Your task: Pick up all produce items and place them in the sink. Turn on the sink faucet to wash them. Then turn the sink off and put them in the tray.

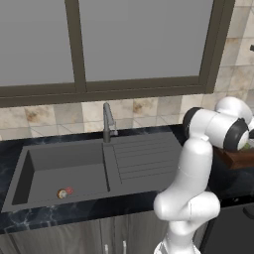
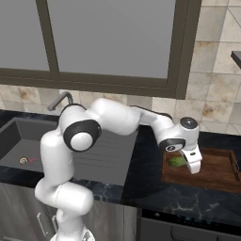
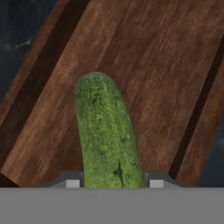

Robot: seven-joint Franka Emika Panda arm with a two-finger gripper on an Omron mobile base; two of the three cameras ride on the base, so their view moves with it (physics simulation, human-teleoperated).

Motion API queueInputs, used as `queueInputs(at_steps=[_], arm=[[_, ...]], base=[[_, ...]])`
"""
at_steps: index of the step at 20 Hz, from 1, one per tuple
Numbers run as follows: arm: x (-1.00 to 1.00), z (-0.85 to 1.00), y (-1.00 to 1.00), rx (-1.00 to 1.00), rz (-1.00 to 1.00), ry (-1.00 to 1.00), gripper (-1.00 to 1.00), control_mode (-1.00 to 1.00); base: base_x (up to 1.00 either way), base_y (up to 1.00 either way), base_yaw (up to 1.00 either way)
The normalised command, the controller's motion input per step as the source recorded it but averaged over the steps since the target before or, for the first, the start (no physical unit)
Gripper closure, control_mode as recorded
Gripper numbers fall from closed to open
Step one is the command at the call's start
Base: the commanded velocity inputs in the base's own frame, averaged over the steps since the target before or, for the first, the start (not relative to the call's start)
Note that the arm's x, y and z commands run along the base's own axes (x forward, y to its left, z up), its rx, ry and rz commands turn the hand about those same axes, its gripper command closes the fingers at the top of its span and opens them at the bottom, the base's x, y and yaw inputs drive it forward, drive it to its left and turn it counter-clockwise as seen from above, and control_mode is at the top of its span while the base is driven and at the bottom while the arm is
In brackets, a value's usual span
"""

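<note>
Three produce items counted: one green cucumber (image 3: 107, 135), one small round tan-brown item (image 1: 62, 194) and one small red item. One sink (image 1: 44, 158), one faucet (image 1: 107, 121), one tray (image 2: 212, 172), one arm, one claw (image 2: 193, 162).

Taking the sink as landmark: dark grey basin sunk in the black marbled counter (image 1: 49, 213), ridged drainboard (image 1: 144, 156) forming its right half. Inside the basin, near the front wall, the round tan-brown item, lying beside the small red item, very close to it or touching. Behind the sink, at the seam between basin and drainboard, the slim grey faucet standing upright under the window (image 1: 99, 44).

Well to the right of the sink, past the drainboard, the brown wooden tray resting on the same counter, raised rim visible. On the left part of the tray, the cucumber, seen green against the planks in the right base view.

Above that same spot, the claw, pointed down over the tray at the end of the arm reaching right from the sink. In the hand view, cucumber sitting between the two finger tips (image 3: 72, 183), running away from the camera over the slats, one rounded end far, the near end cut off at the fingers. Jaws partly apart, with the cucumber filling the gap between them; appears clamped on the cucumber. Whether the vegetable rests on the wood or hangs just over it, impossible to tell.
</note>
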Motion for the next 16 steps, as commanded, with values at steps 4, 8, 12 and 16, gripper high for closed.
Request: queueInputs(at_steps=[4,8,12,16], arm=[[0.0,-0.26,-0.01,0.01,0.0,0.0,1.0,-1.0],[0.01,-0.25,0.0,0.0,0.0,0.0,1.0,-1.0],[0.08,-0.2,0.0,0.0,0.0,0.0,-1.0,-1.0],[0.01,0.01,-0.03,0.0,0.0,0.0,-1.0,-1.0]], base=[[0.0,0.0,0.0],[0.0,0.0,0.0],[0.0,0.0,0.0],[0.0,0.0,0.0]])
